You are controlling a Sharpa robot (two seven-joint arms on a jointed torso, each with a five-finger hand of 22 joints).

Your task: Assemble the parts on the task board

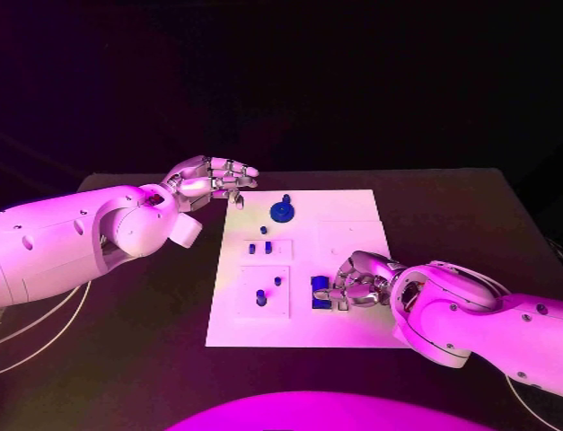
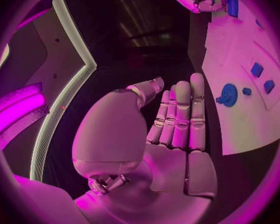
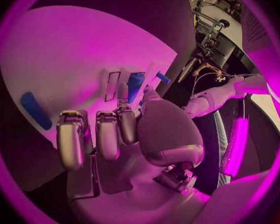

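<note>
Keep right hand point(image 1: 354, 283) closed above task board point(image 1: 353, 235); left hand point(image 1: 214, 182) empty, fingers apart.

Magenta light floods the head view. The board point(image 1: 354, 215) is the brightest surface, evenly lit, and its parts cast only faint shadows. The left arm point(image 1: 48, 247) at 9 o'clock and the right arm point(image 1: 501, 323) at 4 o'clock show pale glare on their upper shells. The table point(image 1: 462, 206) is dim, and toward 12 o'clock everything falls to black.

In the left wrist view a glowing strip point(image 2: 62, 104) bends at 9 o'clock, and the left hand point(image 2: 171, 134) is softly lit. In the right wrist view the board point(image 3: 65, 59) glares at 10 o'clock above the shaded right hand point(image 3: 127, 129). Both circles bow straight edges near the rim.
</note>
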